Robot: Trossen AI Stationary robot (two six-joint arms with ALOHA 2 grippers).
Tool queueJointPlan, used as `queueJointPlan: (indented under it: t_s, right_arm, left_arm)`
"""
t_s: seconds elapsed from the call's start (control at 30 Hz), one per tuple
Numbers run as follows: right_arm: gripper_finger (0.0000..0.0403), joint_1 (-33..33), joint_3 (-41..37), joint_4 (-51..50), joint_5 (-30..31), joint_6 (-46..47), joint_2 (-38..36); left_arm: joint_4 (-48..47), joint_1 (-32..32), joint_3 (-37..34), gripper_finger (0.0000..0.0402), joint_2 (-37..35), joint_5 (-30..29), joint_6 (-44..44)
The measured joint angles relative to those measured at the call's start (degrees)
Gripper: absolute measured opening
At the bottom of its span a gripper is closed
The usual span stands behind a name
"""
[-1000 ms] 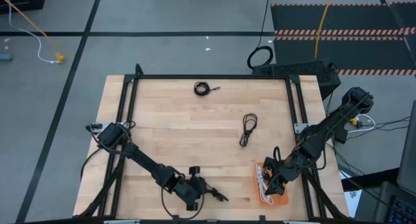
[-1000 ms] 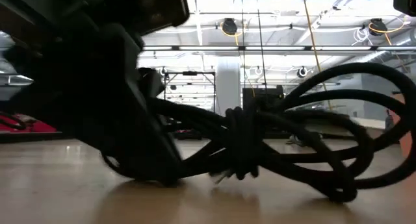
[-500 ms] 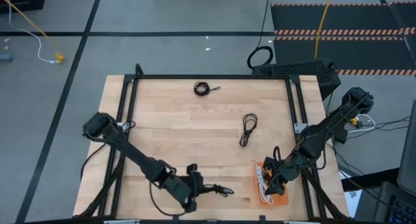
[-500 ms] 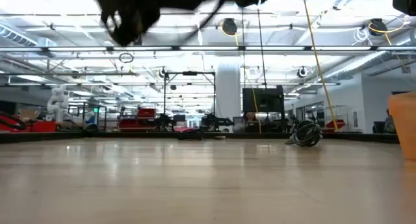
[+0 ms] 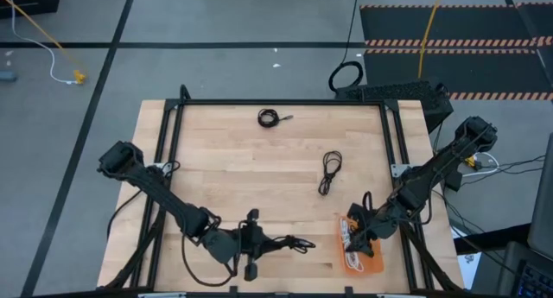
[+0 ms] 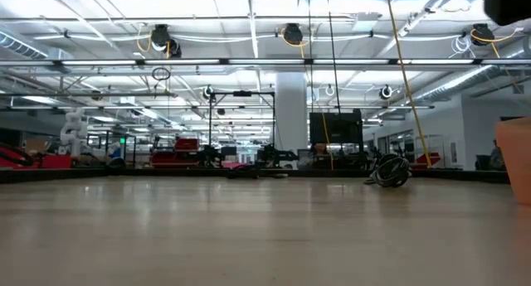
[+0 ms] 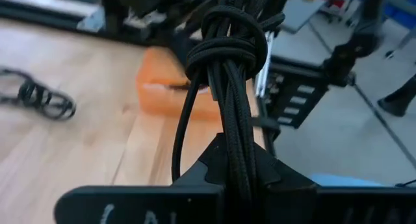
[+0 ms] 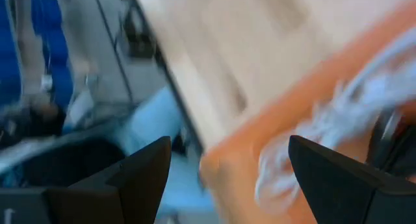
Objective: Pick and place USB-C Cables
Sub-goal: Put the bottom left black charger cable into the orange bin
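Two cables [image 5: 269, 117] [image 5: 329, 171] lie mid-table; the bin [image 5: 359, 253] sits at the near right edge

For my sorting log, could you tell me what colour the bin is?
The bin is orange, clearest in the left wrist view.

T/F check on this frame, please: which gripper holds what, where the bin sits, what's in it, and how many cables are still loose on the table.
1. The left gripper holds a black USB-C cable bundle. True; the left wrist view shows its fingers shut on the bundle.
2. That bundle rests on the table. False; it hangs in the gripper, clear of the wood.
3. The orange bin stands at the table's far left corner. False; it is at the near right edge, under the right gripper.
4. A white cable lies in the orange bin. True.
5. Two black cable bundles lie loose on the table. True; a round coil near the far edge and a long bundle right of centre.
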Motion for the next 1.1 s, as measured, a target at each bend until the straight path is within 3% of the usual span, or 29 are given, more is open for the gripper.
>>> queueJointPlan:
  t_s: [0.23, 0.47, 0.63, 1.1]
  right_arm:
    - [0.0302, -2.4, 0.0, 1.6, 23.4, -1.8, 0.0]
    - [0.0302, -5.7, 0.0, 7.7, 39.9, -9.6, 0.0]
    - [0.0302, -9.9, 0.0, 9.9, 41.3, -12.7, 0.0]
    - [0.0302, -15.9, 0.0, 22.9, 39.8, -55.0, -8.9]
  left_arm:
    - [3.0, 1.8, 0.0, 0.0016, 0.0, -3.3, 4.3]
    - [2.4, 5.5, 0.0, 0.0013, 0.0, -4.0, 4.7]
    - [2.5, 8.3, 0.0, 0.0018, 0.0, -4.0, 6.6]
    - [4.5, 17.3, 0.0, 0.0013, -7.2, -9.4, 13.1]
